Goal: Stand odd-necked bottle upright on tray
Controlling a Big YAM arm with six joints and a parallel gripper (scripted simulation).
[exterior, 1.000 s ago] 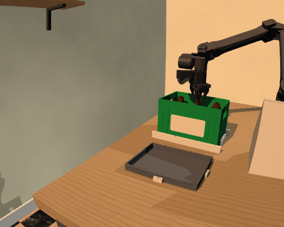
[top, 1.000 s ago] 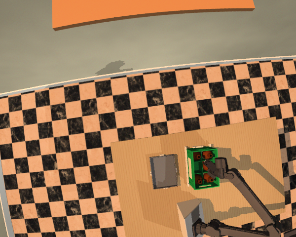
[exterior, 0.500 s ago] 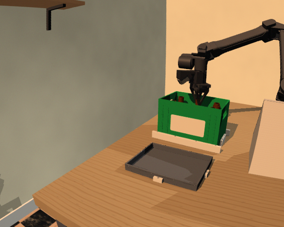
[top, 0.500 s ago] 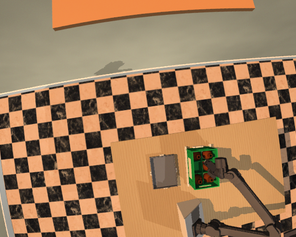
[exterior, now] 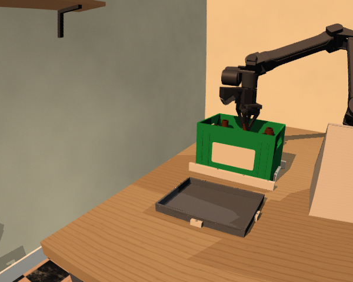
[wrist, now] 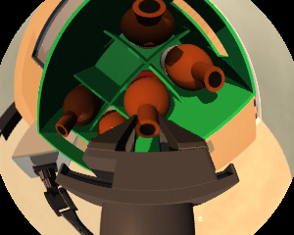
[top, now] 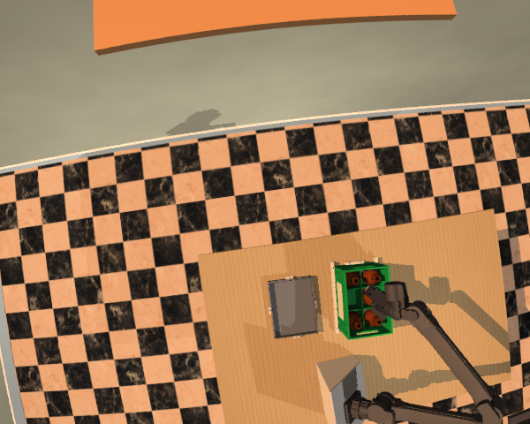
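A green crate [top: 339,291] [exterior: 207,142] [wrist: 63,46] stands on the wooden table and holds several orange-brown bottles in its cells. My gripper [top: 370,296] [exterior: 245,124] [wrist: 147,118] reaches down into the crate's middle cell on the far side and is shut on the neck of the bottle there [wrist: 146,100]. That bottle still stands in its cell. Other bottles show in the wrist view, one at the top [wrist: 147,19], one at the right [wrist: 193,67], one at the left [wrist: 78,108]. The dark grey tray [top: 292,306] [exterior: 210,204] lies in front of the crate and holds nothing.
A pale wooden strip [exterior: 231,175] lies along the crate's front, between crate and tray. A tall pale block [exterior: 337,173] [top: 336,372] stands on the table to the right. The arm's base is at the table's right end.
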